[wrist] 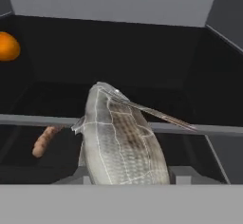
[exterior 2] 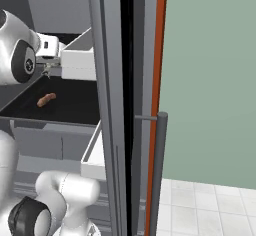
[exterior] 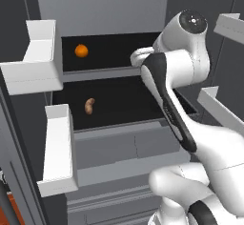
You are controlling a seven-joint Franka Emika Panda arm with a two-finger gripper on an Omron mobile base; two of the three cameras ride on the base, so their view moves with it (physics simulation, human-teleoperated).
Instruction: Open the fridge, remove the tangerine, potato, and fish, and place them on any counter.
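Fish: while the fridge (exterior: pixel 119 14) is standing open, the fish (wrist: pixel 121 140) is filling the hand view's foreground.
Fingers: cannot tell their state.
Tangerine (exterior: pixel 81 51): sitting on upper shelf.
Potato (exterior: pixel 89 106): lying below.

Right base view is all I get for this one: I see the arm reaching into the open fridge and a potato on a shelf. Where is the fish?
Observer: The fish is close up in the hand view, right in front of the camera, with its scales showing.
Operator: And the tangerine?
Observer: The tangerine sits toward the left on the upper shelf, one level above the potato.
Operator: Is the fish held?
Observer: Cannot tell. In the hand view the fish reaches down to the grey band across the picture's bottom and hides any contact.
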